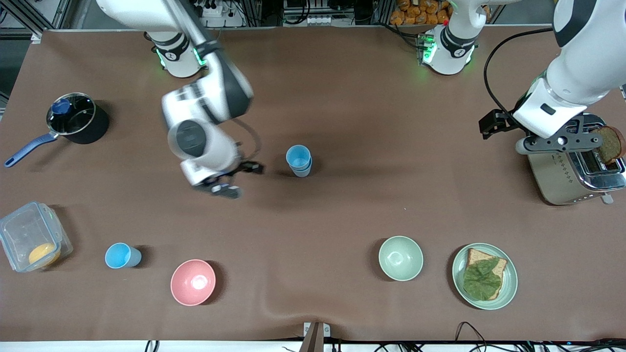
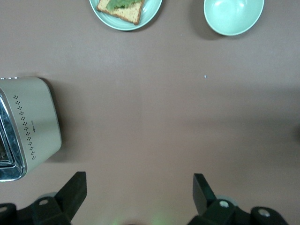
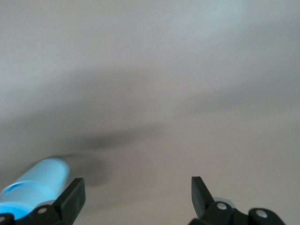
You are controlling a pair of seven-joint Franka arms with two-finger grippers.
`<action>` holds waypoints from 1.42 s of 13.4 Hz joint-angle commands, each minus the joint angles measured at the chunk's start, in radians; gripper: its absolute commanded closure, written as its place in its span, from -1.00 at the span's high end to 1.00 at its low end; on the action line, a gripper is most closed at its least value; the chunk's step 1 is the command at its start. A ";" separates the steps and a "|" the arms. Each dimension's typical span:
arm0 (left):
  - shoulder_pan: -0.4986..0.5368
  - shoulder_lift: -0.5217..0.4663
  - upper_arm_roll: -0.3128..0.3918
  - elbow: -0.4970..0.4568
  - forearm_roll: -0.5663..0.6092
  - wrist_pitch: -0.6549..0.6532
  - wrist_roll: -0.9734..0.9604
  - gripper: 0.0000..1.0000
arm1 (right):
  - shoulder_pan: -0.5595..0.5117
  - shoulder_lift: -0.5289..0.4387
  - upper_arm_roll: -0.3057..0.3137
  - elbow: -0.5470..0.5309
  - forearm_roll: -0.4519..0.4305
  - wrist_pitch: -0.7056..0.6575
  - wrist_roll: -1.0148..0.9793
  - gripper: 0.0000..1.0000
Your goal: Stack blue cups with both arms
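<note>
Two blue cups (image 1: pixel 299 160) stand nested in a stack at the middle of the table. A single blue cup (image 1: pixel 122 255) sits nearer the front camera toward the right arm's end, between the clear box and the pink bowl. My right gripper (image 1: pixel 230 183) is open and empty, well above bare table beside the stack. In the right wrist view its fingers (image 3: pixel 136 197) are spread, with a blurred blue cup (image 3: pixel 35 187) just outside one finger. My left gripper (image 1: pixel 491 124) is open and empty beside the toaster; the left wrist view (image 2: pixel 139 192) shows only bare table between its fingers.
A black pot (image 1: pixel 76 120) with a blue handle and a clear box (image 1: pixel 32 242) stand at the right arm's end. A pink bowl (image 1: pixel 192 282), a pale green bowl (image 1: pixel 400 257) and a plate with toast (image 1: pixel 484 276) line the front edge. A toaster (image 1: pixel 577 166) stands at the left arm's end.
</note>
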State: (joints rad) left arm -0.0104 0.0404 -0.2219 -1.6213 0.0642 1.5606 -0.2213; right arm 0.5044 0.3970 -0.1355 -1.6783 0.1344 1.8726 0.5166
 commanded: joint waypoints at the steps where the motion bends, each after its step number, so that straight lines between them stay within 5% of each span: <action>1: -0.043 -0.025 0.012 0.001 -0.007 -0.023 0.051 1.00 | -0.114 -0.049 0.016 -0.041 -0.074 -0.018 -0.131 1.00; 6: -0.045 -0.063 -0.016 0.000 -0.053 -0.019 0.053 1.00 | -0.268 -0.186 0.017 -0.179 -0.075 -0.006 -0.366 1.00; 10: -0.033 -0.096 0.076 0.000 -0.058 -0.022 0.109 1.00 | -0.317 -0.371 0.016 -0.322 -0.076 -0.001 -0.502 1.00; 14: -0.003 -0.112 0.081 0.001 -0.061 -0.049 0.158 1.00 | -0.461 -0.434 0.016 -0.255 -0.078 -0.059 -0.693 1.00; 19: -0.002 -0.102 0.078 0.044 -0.075 -0.069 0.157 1.00 | -0.489 -0.422 0.019 0.050 -0.131 -0.308 -0.692 1.00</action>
State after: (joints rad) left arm -0.0175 -0.0565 -0.1418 -1.5976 0.0157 1.5195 -0.0735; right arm 0.0316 -0.0356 -0.1376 -1.7169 0.0296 1.6125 -0.1708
